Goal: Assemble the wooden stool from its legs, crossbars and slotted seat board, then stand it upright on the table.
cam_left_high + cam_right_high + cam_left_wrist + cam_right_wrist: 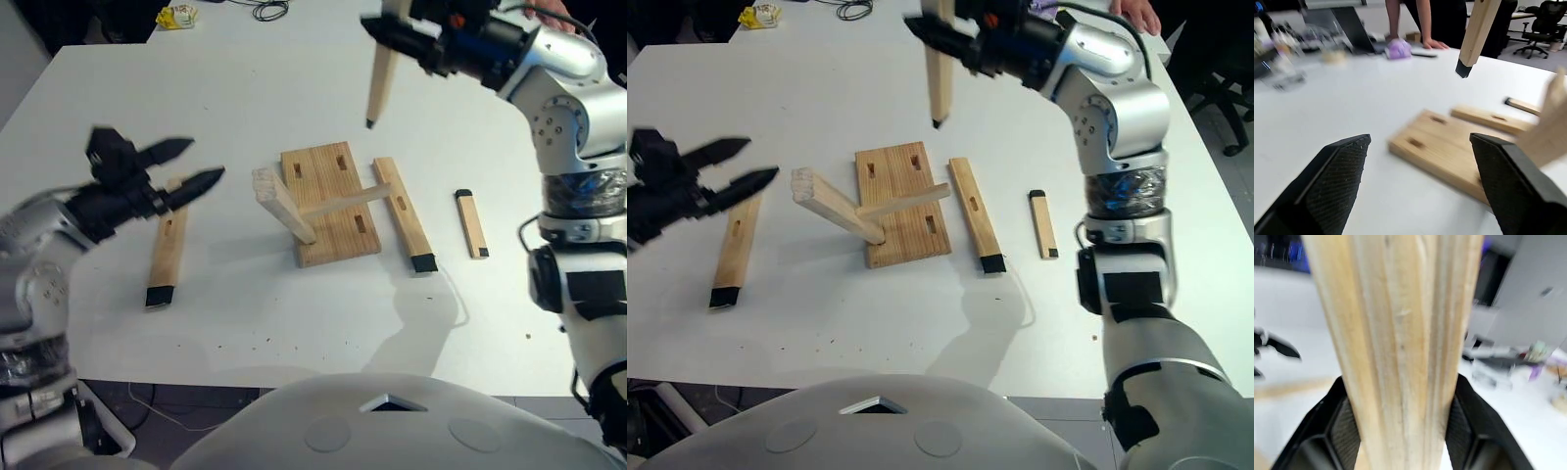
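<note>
The slotted seat board (328, 201) lies flat mid-table with one leg (284, 204) standing tilted in it and a crossbar (345, 200) jutting from that leg across the board. My right gripper (397, 31) is shut on another leg (381, 83), which hangs upright with its black tip down, high above the board's far edge; its grain shows between the pads (1344, 428). My left gripper (196, 164) is open and hovers above a loose leg (168, 245) on the left. Another leg (405, 213) and a short crossbar (472, 223) lie right of the board.
A yellow packet (177, 15) and a black cable (268, 9) lie at the table's far edge. A person's hand (1136, 14) rests on the far right corner. The table's front edge runs close below the parts.
</note>
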### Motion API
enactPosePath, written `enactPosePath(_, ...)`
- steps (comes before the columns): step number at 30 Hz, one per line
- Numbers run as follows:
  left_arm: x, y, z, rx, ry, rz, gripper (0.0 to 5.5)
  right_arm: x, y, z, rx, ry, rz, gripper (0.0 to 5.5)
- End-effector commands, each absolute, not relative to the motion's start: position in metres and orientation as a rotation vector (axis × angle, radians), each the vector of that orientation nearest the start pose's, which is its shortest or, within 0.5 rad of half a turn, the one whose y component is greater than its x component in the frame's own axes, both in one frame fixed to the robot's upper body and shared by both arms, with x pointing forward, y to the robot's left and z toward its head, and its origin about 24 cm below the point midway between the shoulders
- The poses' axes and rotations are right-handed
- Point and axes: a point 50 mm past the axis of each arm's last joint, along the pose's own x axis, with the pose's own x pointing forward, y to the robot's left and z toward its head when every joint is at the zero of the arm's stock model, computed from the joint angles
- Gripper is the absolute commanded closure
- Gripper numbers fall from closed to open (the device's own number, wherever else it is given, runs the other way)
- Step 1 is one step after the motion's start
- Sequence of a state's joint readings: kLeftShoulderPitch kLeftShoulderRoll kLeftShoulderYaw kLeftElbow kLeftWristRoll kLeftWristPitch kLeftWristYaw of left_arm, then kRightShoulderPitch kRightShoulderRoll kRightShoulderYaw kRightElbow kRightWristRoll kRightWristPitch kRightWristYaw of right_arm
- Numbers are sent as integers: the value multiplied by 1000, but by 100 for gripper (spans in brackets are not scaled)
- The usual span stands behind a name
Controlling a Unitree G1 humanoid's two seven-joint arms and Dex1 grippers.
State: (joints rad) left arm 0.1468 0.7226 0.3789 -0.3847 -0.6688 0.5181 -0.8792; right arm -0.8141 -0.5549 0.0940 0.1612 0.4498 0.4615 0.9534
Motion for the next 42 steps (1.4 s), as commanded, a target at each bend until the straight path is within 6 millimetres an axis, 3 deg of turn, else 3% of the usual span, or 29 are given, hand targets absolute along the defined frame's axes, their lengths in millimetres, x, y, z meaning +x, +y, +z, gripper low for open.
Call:
enactPosePath(1,189,234,111,7,252,-747,174,332,-156,209,-261,56,1167,345)
enactPosePath(4,179,221,89,-17,340,-710,174,329,-157,197,-248,121,1201,345)
enactPosePath(7,163,202,74,-79,412,-751,174,331,-156,200,-229,101,1174,345)
enactPosePath(13,154,190,74,-130,415,-773,174,334,-155,206,-187,46,1110,345)
enactPosePath(19,170,186,68,-117,371,-657,174,336,-152,207,-171,28,1090,345)
enactPosePath(25,186,163,56,-115,363,-623,174,339,-153,208,-150,13,1055,345)
enactPosePath(36,169,153,56,-28,404,-721,174,341,-148,207,-135,-1,1056,345)
enactPosePath(42,183,141,58,-20,355,-711,174,341,-146,202,-128,4,1052,345)
